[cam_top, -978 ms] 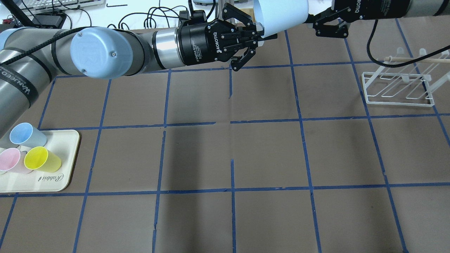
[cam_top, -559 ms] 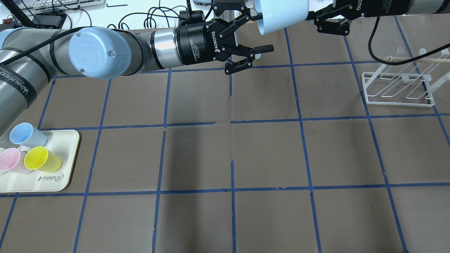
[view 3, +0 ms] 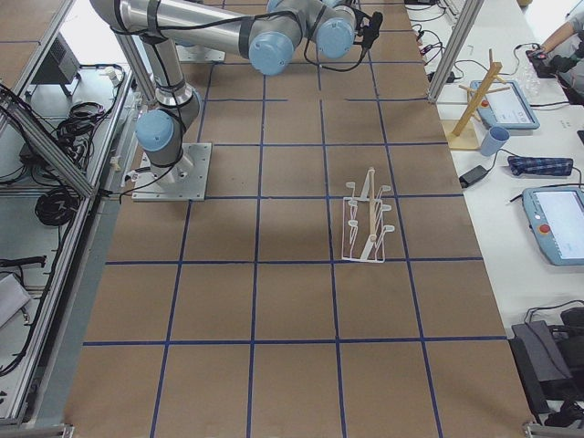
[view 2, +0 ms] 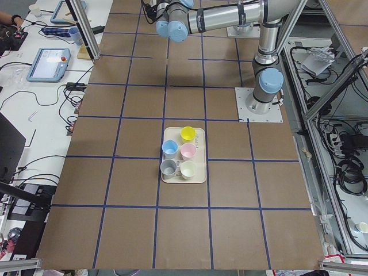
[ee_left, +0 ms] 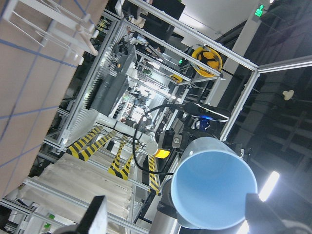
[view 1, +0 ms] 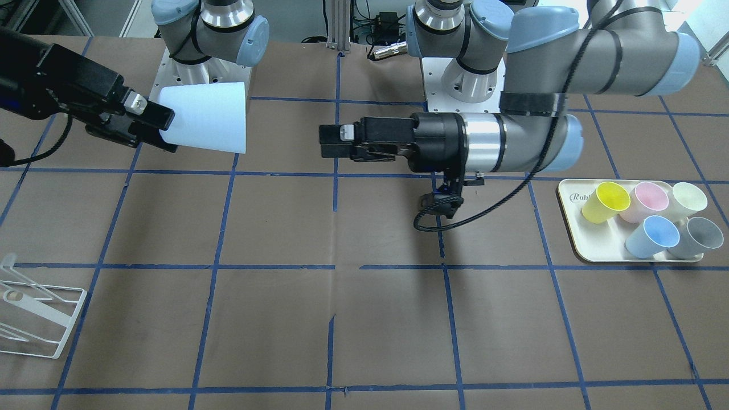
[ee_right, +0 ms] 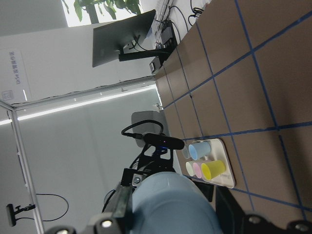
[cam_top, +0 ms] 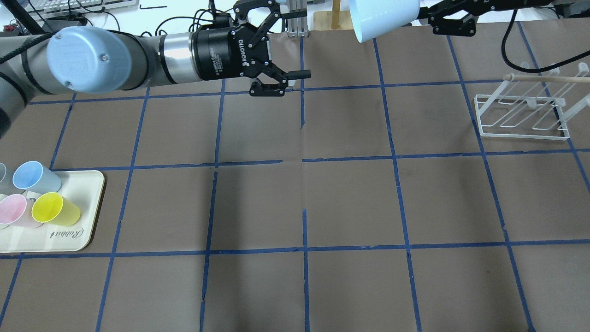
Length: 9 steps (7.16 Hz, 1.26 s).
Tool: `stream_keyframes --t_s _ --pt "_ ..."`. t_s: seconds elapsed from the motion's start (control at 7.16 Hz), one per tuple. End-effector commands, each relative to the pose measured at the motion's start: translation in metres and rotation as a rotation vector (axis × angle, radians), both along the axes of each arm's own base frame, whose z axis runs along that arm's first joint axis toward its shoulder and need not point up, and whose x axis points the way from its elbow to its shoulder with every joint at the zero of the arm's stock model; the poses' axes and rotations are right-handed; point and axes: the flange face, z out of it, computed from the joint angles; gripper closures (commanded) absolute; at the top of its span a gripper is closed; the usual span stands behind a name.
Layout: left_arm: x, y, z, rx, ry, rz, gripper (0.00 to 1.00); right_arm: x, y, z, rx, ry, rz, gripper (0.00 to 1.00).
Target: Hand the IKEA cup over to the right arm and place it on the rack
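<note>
The pale blue IKEA cup lies on its side in the air over the far edge of the table. My right gripper is shut on its base end. In the front-facing view the cup hangs from the right gripper at the left. My left gripper is open and empty, well to the left of the cup and apart from it. The left wrist view looks into the cup's mouth. The white wire rack stands on the table at the right, below and right of the cup.
A cream tray at the near left holds the second blue cup, a yellow cup, a pink cup and others. A wooden stand stands past the table's far edge.
My left gripper let go of the cup's rim, opened and drew back to the left. The right gripper, shut on the cup, carried it slightly to the right.
</note>
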Motion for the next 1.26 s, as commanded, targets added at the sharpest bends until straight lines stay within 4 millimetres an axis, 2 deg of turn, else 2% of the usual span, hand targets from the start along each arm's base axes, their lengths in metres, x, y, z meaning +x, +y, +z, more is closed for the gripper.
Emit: stream_keyframes --t_s 0.0,0.14,0.42,0.56,0.7,0.98,1.12 --pt "0.094 0.001 -0.004 0.046 -0.256 -0.099 0.00 -0.043 -0.024 -0.004 0.010 0.318 0.052 0.56" --pt "0.119 0.006 0.002 0.036 -0.348 -0.139 0.00 -0.060 -0.030 -0.009 0.000 0.523 0.084 0.57" --pt "0.151 0.006 0.020 -0.099 -0.703 -0.292 0.00 -0.100 -0.039 -0.034 -0.009 0.964 0.156 0.58" --pt "0.166 0.012 0.035 -0.086 -0.937 -0.346 0.00 -0.110 -0.040 -0.038 -0.013 1.064 0.210 0.58" --pt "0.175 0.023 0.053 -0.080 -1.067 -0.382 0.00 -0.126 -0.050 -0.052 -0.011 1.168 0.244 0.58" --pt "0.169 0.051 0.085 -0.049 -1.258 -0.393 0.00 -0.145 -0.065 -0.057 -0.060 1.314 0.244 0.66" --pt "0.148 0.063 0.090 -0.077 -1.324 -0.439 0.00 -0.160 -0.068 -0.066 -0.034 1.329 0.236 0.67"
